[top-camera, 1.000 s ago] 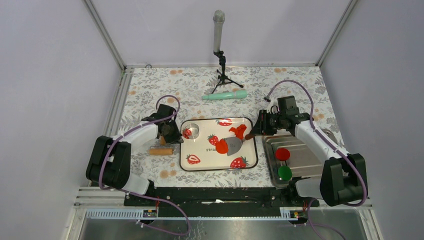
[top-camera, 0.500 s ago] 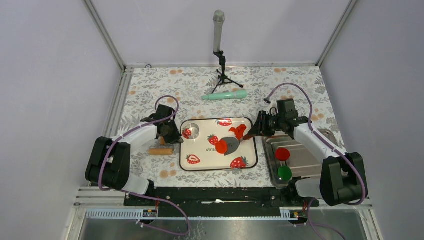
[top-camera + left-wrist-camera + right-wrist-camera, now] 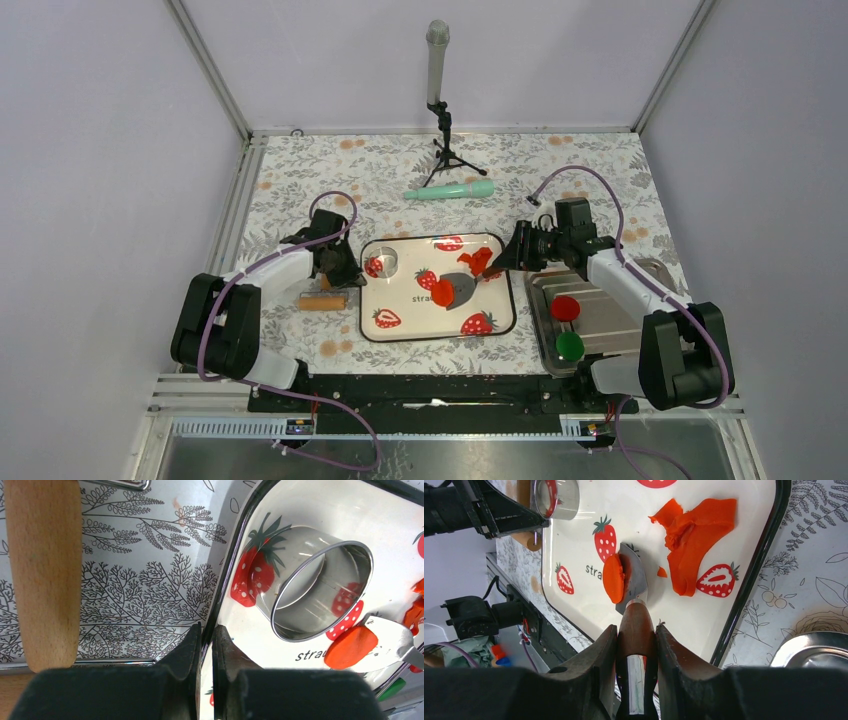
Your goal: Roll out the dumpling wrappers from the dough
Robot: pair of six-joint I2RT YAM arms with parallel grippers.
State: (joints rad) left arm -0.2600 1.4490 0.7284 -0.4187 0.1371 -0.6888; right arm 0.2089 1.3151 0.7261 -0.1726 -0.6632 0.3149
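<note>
From above, pale lilac walls box in a table (image 3: 300, 170) under a floral printed cloth. On it a glossy strawberry-print tray (image 3: 437, 338) holds the dough (image 3: 478, 260), a ragged orange-red scrap near its right edge (a steel tray (image 3: 610, 320) sits just beside). The left wrist view shows the left gripper (image 3: 205, 635) with its black jaws pinched on the tray's dark rim, and a shiny metal ring cutter (image 3: 320, 590) standing close by. In the right wrist view the right gripper (image 3: 636, 640) clamps the smooth wooden handle of a spatula (image 3: 636, 580), and the flat round dumpling wrapper (image 3: 614, 578) lies partly on its grey blade.
</note>
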